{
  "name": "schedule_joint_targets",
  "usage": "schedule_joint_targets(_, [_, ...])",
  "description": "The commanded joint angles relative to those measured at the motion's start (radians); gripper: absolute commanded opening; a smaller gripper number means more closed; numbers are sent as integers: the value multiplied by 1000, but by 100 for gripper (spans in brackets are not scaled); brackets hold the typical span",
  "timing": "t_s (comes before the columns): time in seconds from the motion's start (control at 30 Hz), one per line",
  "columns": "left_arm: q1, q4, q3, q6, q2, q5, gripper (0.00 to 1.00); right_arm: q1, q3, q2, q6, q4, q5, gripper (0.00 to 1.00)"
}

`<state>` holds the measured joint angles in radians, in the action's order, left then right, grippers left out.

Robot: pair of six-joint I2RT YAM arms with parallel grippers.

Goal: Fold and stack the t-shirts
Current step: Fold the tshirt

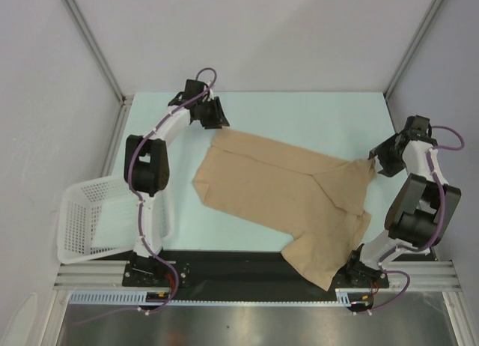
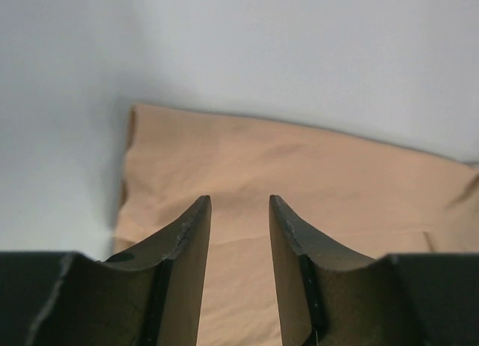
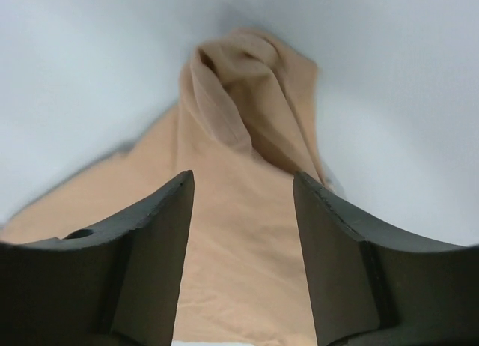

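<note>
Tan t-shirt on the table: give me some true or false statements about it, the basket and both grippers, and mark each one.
1. The plain tan cloth t-shirt lies inside the white plastic lattice basket. False: it lies spread on the pale table, apart from the basket.
2. The left gripper has its fingers apart above tan cloth. True.
3. The right gripper is shut. False: its fingers stand apart, with cloth showing between them.
4. The basket is at the table's left edge. True.

A pale mint tabletop (image 1: 314, 114) sits between plain grey walls (image 1: 262, 31). Aluminium rails (image 1: 90, 39) run up the far corners. Lighting is soft and even.
</note>
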<state>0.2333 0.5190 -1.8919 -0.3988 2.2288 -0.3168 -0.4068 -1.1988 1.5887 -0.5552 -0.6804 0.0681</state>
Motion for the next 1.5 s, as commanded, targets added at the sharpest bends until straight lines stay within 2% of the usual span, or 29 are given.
schedule_joint_targets(0.0, [0,-125,37,-84,-14,-169,42,-13,-51,68,-34,88,96,60])
schedule_joint_targets(0.13, [1,-142,69,-101,9,-194,42,-20,-77,117,-46,88,128,61])
schedule_joint_targets(0.37, [1,-97,24,-118,74,-199,42,-52,-113,194,-60,107,150,63])
schedule_joint_targets(0.77, [0,1,-35,-138,153,-143,43,-64,-176,333,-95,119,199,58])
schedule_joint_targets(0.8, [0,12,-41,-137,163,-142,43,-66,-174,338,-98,123,203,55])
schedule_joint_targets(0.83, [-2,18,-52,-137,169,-136,43,-69,-173,341,-107,125,202,41])
schedule_joint_targets(0.87, [-3,33,-56,-141,173,-128,43,-82,-167,343,-115,125,196,34])
schedule_joint_targets(0.9, [-6,33,-55,-146,178,-125,43,-92,-159,341,-123,125,196,16])
schedule_joint_targets(0.93, [-9,39,-55,-155,180,-120,43,-104,-139,338,-126,136,197,10])
schedule_joint_targets(1.0, [-14,35,-41,-164,177,-102,43,-130,-121,332,-123,139,167,3])
schedule_joint_targets(1.1, [-15,19,-35,-170,180,-105,43,-150,-61,303,-149,136,124,4])
schedule_joint_targets(1.2, [-15,18,-44,-173,198,-113,43,-147,14,289,-175,244,147,6])
schedule_joint_targets(1.47, [-29,42,-61,-156,218,-84,44,-106,-116,395,-52,206,119,9])
